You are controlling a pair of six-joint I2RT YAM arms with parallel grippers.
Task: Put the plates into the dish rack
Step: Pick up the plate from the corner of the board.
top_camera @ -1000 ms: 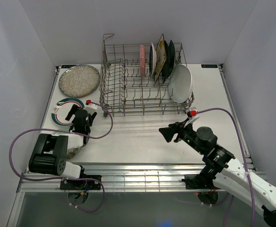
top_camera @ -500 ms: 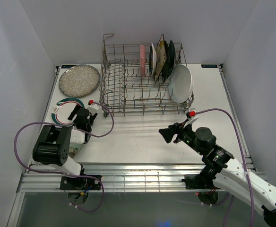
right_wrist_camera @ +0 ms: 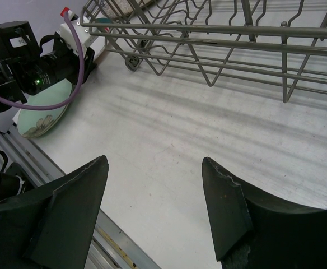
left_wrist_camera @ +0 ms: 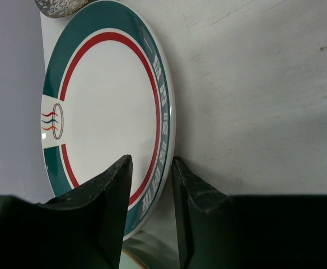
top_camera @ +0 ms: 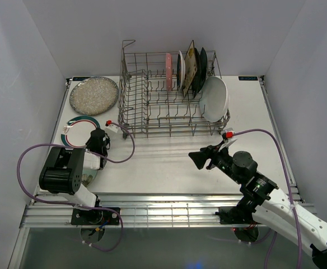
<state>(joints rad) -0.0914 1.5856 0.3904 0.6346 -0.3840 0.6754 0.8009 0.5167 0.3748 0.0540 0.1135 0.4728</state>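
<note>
The top external camera looks down from above and behind the arm bases on the white table (top_camera: 169,162) and the grey metal wire dish rack (top_camera: 152,109). The left wrist camera sits very close over the teal-rimmed white round plate (left_wrist_camera: 107,106) — seen overhead at the table's left edge. The right wrist camera faces low across the table at the left arm (right_wrist_camera: 26,61) and the rack's near wires.

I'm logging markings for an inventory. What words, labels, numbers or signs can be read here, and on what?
On the teal-rimmed plate, white characters along the rim: too foreshortened to read.
Its oval emblem: three wavy lines, no legible letters.
On the left arm, a white sticker: too blurred.
On the table, blue labels at the far edge: too small.
Nothing quotable.
</note>
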